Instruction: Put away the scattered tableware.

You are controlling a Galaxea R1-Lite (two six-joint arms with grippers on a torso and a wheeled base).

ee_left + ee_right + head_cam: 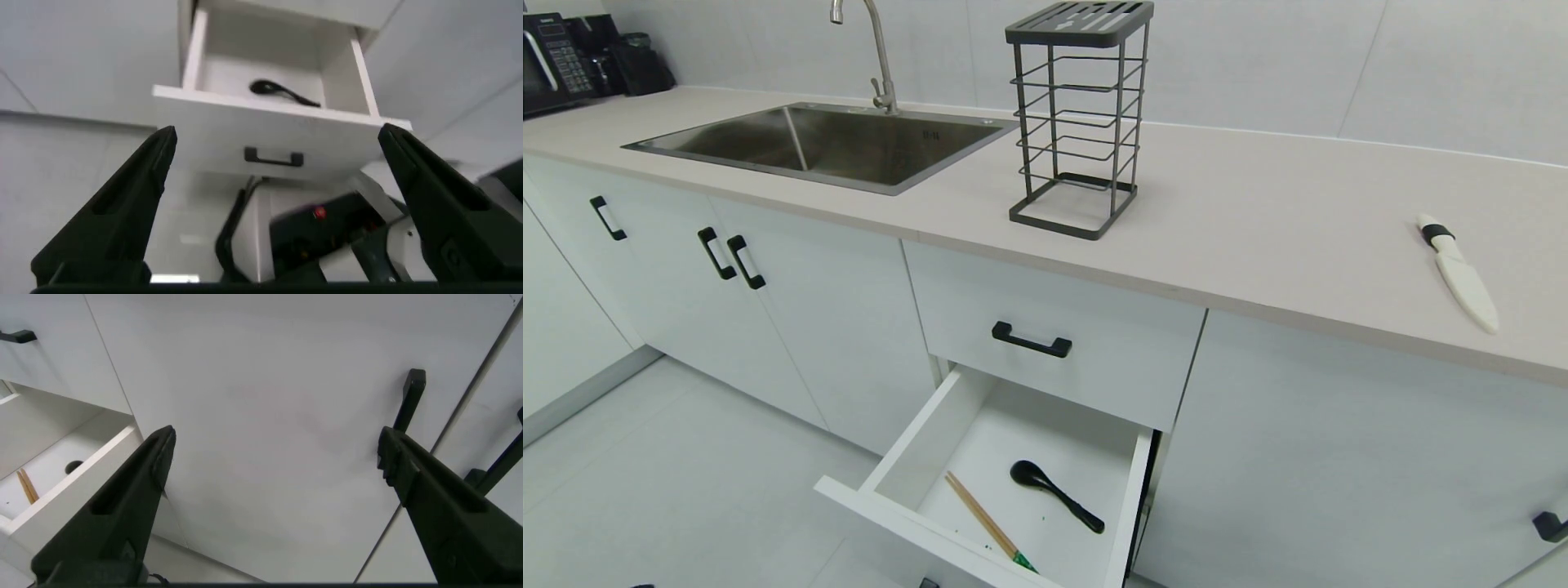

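The drawer (907, 445) is standing pulled out below the counter (1258, 237). Inside it, a black spoon (1058, 494) is lying on the drawer floor, and a pair of chopsticks (984, 518) is lying just beside the spoon, running toward the drawer's front panel. A white knife (1460, 273) is lying on the counter, well apart from the drawer, above it and to its right. A dark wire rack (1078, 122) is standing upright on the counter above the drawer, and a sink (825, 143) is sitting above the drawer to its left.

The left gripper (278, 135) is hanging low in front of the drawer's front panel (245, 122), its fingers spreading wide apart and holding nothing. The right gripper (278, 437) is facing the white cabinet door (270, 416) just right of the drawer, its fingers also standing wide apart and gripping nothing.
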